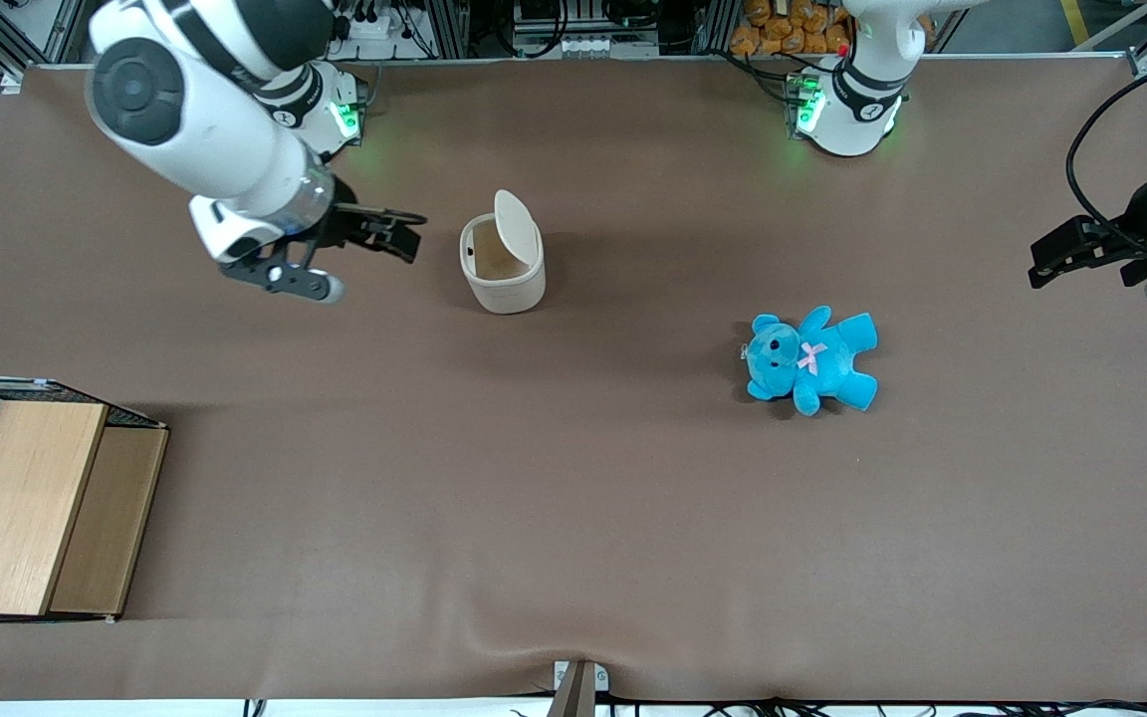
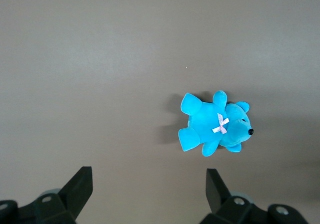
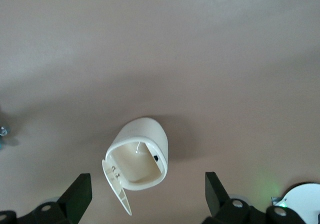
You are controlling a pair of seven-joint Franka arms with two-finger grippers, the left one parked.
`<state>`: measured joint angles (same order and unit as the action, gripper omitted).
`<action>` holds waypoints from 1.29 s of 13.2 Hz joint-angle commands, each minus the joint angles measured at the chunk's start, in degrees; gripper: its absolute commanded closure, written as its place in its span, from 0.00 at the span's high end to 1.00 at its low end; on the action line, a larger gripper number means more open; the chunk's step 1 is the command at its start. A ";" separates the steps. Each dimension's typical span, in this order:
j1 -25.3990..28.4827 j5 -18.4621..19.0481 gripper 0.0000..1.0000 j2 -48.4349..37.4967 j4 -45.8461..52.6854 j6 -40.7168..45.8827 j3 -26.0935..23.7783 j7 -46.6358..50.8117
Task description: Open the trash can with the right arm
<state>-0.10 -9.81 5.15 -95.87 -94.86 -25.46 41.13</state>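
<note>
In the upper middle of the front frame the trash can [image 1: 503, 265] [image 3: 140, 155] stands upright with its lid [image 1: 516, 227] [image 3: 118, 185] flipped up. The right arm's gripper [image 1: 402, 232] [image 3: 145, 200] hangs beside it, toward the upper left, fingers apart and holding nothing. A blue teddy [image 1: 811, 359] [image 2: 215, 124] lies right of centre; a wooden box [image 1: 31, 503] fills the lower-left corner. Bare brown table [image 1: 573, 518] separates them all.

Wooden box [image 1: 31, 508] cut by frame edge; gripper [image 1: 389, 231] fingertips indistinct.
</note>
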 commanded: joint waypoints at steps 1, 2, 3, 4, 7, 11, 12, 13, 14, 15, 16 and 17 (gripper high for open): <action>0.10 1.90 1.00 0.91 4.20 1.26 2.42 -0.87; 0.10 1.90 1.00 0.56 4.64 1.34 4.17 -1.66; 0.18 1.99 1.00 0.12 5.08 1.52 6.11 -4.54; 0.18 2.16 1.00 -0.14 6.56 3.26 7.61 -7.96; 0.10 4.97 1.00 -0.15 12.01 10.38 10.86 -13.08; 0.01 6.82 1.00 -3.47 13.70 14.34 15.87 -19.77; -0.08 6.82 1.00 -4.53 13.26 14.52 16.32 -19.95; -0.34 6.91 1.00 -5.58 12.82 14.70 16.58 -20.39; -0.34 6.91 1.00 -7.07 11.16 14.62 17.98 -22.65; -0.26 6.82 1.00 -8.48 9.49 14.35 18.69 -24.42; -0.34 6.82 1.00 -9.63 8.17 14.18 18.69 -24.87; -0.34 6.82 1.00 -10.07 7.72 14.18 18.78 -24.87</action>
<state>-0.27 -3.47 -1.75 -84.30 -80.00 -6.91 17.58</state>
